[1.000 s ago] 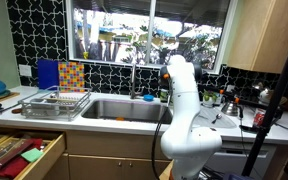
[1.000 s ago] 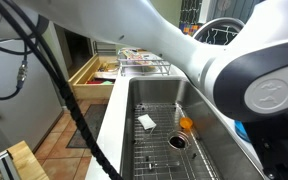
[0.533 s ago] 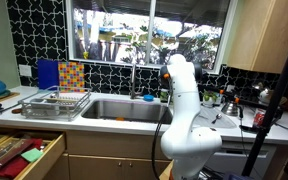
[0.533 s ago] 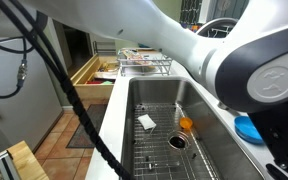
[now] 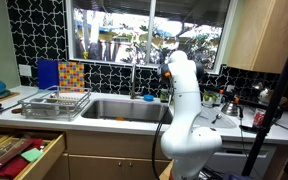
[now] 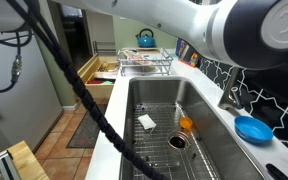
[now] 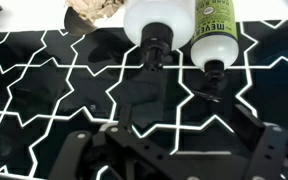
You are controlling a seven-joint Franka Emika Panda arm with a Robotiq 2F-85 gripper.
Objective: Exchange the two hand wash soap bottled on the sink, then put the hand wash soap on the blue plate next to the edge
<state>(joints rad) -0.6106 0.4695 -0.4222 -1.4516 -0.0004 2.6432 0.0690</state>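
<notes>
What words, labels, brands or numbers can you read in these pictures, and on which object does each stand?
"MEYE": on the green-labelled soap bottle in the wrist view; the word curves round the bottle, so the reading is uncertain.
White soap bottle: no text visible.
Red can in an exterior view: print too small to read.

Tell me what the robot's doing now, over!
Gripper open, empty, facing white soap bottle and green-label soap bottle at tiled wall. Blue plate beside sink, nothing on it. Nothing blocking.
</notes>
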